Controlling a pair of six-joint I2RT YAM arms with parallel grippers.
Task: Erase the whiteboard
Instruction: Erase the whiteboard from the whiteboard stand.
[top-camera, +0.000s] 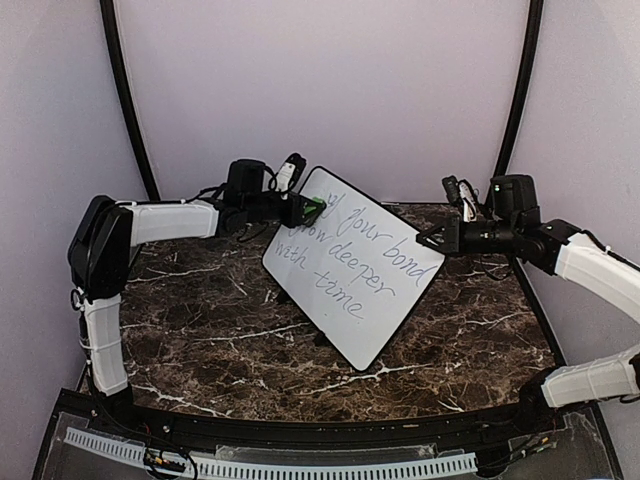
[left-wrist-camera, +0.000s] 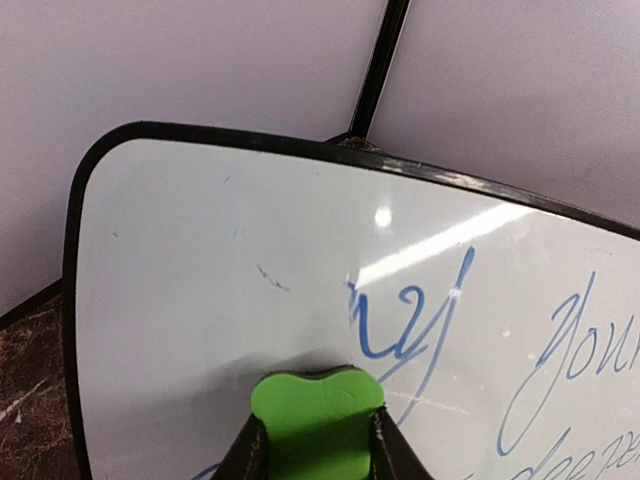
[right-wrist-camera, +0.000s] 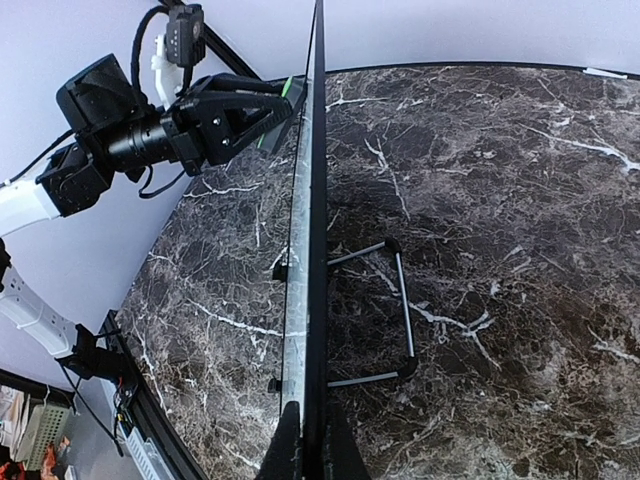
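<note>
**Wipe along the script, pad kept flat**

The left gripper is clamped on the green eraser. The eraser appears pressed to the whiteboard at the corner just ahead of those fingers, beside the first blue word. The right gripper pinches the board's opposite edge, steadying it.

The step would go best, I judge, with the pad flat and the pressure light. Overlapping strokes along the writing, toward the right fingers, should keep the propped board from tipping back on its wire stand.

The written face looks at the left fingers. The long axis runs from them toward the right fingers.
</note>
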